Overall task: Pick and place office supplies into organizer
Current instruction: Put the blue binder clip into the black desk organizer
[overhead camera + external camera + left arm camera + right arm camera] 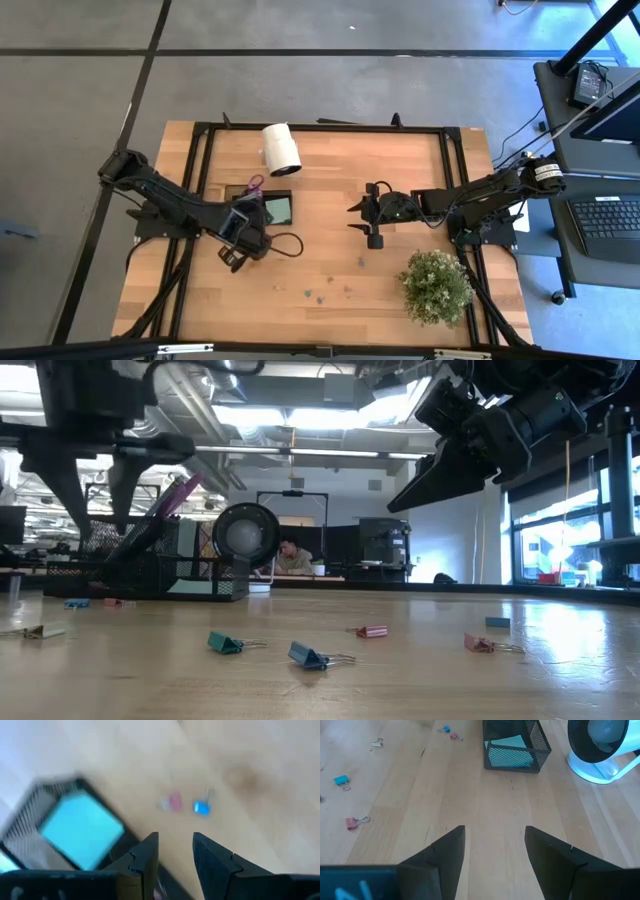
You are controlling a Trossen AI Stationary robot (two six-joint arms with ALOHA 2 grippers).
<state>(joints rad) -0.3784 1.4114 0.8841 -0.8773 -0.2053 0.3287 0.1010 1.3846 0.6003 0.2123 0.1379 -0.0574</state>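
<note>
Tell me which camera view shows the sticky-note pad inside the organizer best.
The left wrist view: the sticky-note pad fills much of the organizer compartment, seen from close above, though blurred. The high view shows only a small green square. The right wrist view shows it partly, behind the mesh wall. The low view shows only a thin pale edge.
</note>
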